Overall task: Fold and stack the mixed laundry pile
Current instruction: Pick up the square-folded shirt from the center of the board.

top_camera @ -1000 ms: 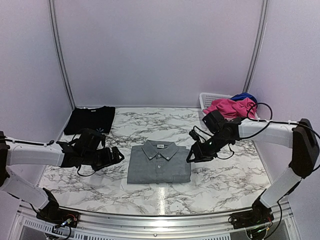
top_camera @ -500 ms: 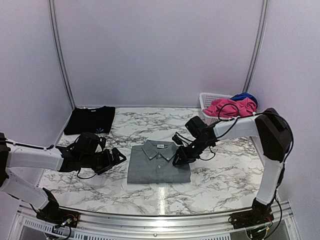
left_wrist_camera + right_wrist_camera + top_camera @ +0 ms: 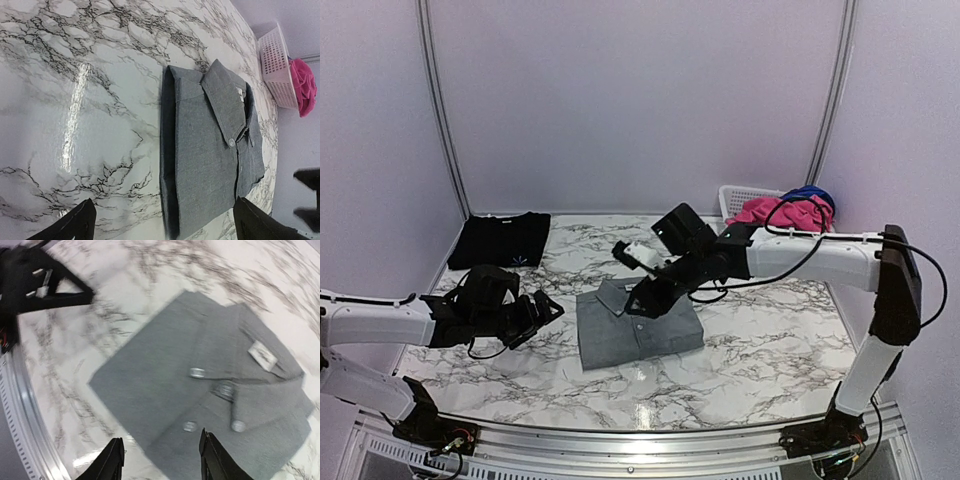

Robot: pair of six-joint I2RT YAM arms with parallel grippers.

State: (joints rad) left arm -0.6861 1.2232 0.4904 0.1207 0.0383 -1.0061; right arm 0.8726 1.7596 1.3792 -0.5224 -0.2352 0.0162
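The folded shirt [image 3: 638, 328] lies in the middle of the table [image 3: 750, 350]. The right claw [image 3: 636, 303] is half open over its collar, and the left claw [image 3: 542, 312] is spread open beside it. To move the shirt well, each claw should pinch one side low and both should lift together, so the folds do not fall open.

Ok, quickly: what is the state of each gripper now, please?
Left gripper: open, holding nothing.
Right gripper: half open, above the shirt, holding nothing.
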